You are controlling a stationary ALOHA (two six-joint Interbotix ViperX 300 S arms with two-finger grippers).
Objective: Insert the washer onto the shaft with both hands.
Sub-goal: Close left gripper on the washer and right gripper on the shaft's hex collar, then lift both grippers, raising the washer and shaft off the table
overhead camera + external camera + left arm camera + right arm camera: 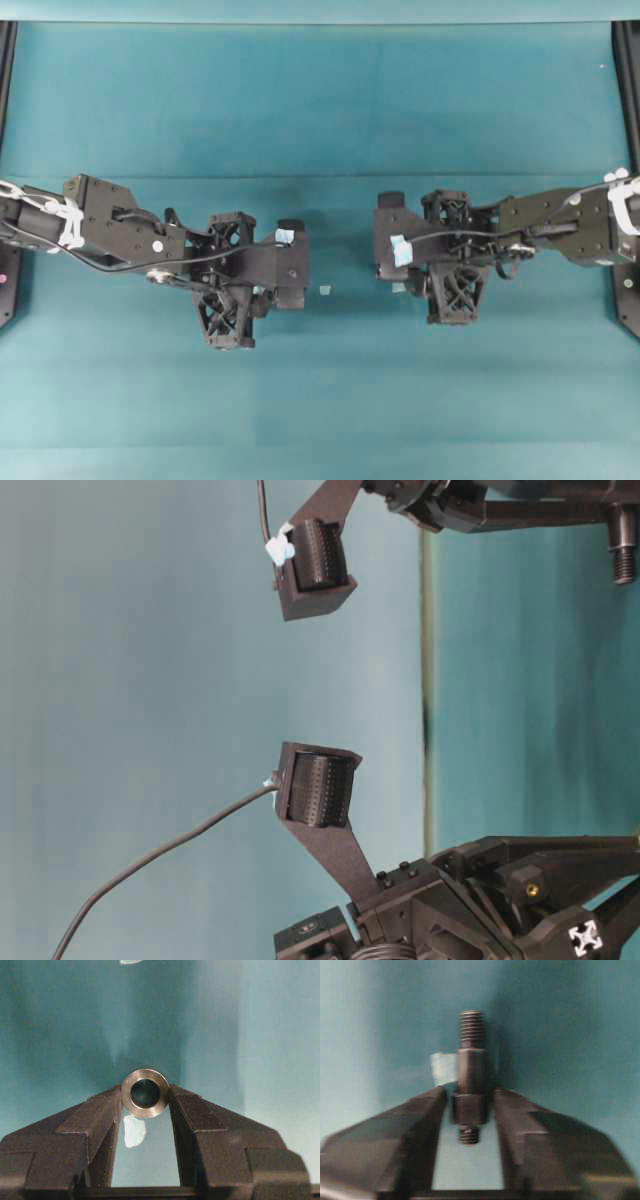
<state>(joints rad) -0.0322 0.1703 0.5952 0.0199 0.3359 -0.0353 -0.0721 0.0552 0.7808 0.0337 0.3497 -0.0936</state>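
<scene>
left hand (146, 1110): closed on the washer (145, 1093), one finger pad on each side of the ring; fingers (95, 1125) converge toward the tips.
washer: grey metal ring, dark centre hole facing the left wrist camera, pinched right at the fingertips, above the desk (60, 1020); contact with the desk cannot be told.
right hand (468, 1110): closed on the shaft (469, 1077), fingers (520, 1120) pressing the thicker collar from both sides.
shaft: dark stepped rod, upright in the right wrist view, threaded end sticking out past the fingertips, short threaded stub showing between the fingers below the collar; view is a bit blurred.
tape scrap, left view (134, 1131): pale bit on the desk, seen between the left fingers, below the washer.
tape scrap, right view (442, 1067): pale patch on the desk just behind the shaft, left of it.
overhead: left hand (290, 265) and right hand (390, 250) face each other across the middle, apart, a gap of bare teal desk (320, 100) between; small pale scrap (324, 290) lies in that gap. Washer and shaft too small or hidden here.
table-level: two ribbed black parts on brackets (318, 785) (318, 558) apart from each other; which arm each belongs to cannot be told.
cables: black cable (130, 262) runs along the left arm, white tape wraps on both arms.
</scene>
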